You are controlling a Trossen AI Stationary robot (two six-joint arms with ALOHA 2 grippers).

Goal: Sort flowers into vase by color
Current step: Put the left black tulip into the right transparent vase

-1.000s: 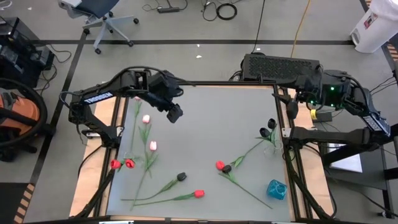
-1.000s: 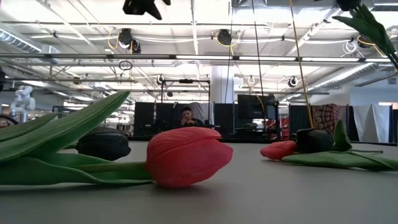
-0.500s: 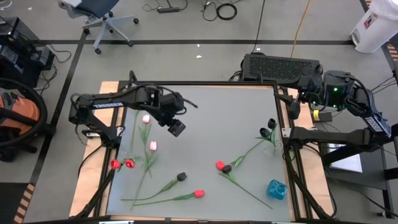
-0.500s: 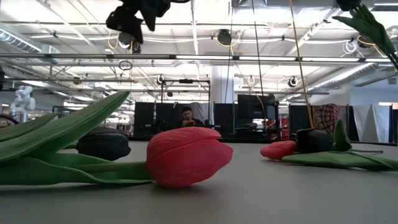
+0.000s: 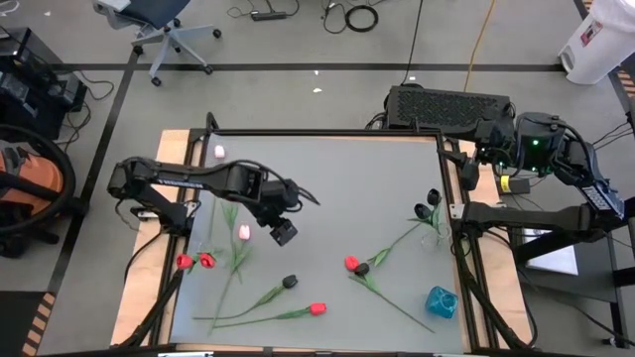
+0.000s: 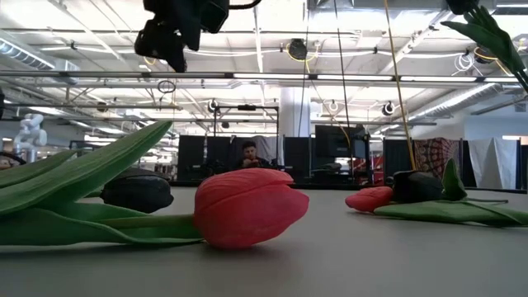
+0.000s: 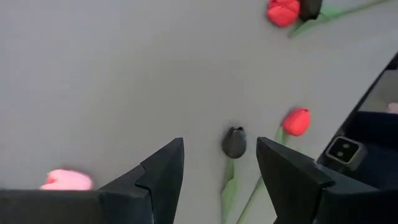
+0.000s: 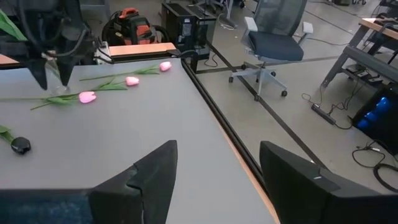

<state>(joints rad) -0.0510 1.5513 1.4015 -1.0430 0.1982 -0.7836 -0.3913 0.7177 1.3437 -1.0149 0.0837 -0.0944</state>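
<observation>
Black tulip (image 7: 234, 142) beyond open fingers (image 7: 163, 168)

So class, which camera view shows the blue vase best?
The high view: the blue vase lies wholly in sight near the table's front right corner. The low view and both wrist views do not show it.

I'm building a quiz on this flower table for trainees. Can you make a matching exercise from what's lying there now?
Things:
1. left hand
2. right hand
3. blue vase
4. pink tulip

Places or states:
A. at the table's near right corner
B. lying just left of the left hand
C. open, over the middle of the table
D. open, parked off the table's far right corner

Pairs: 1-C, 2-D, 3-A, 4-B
</observation>
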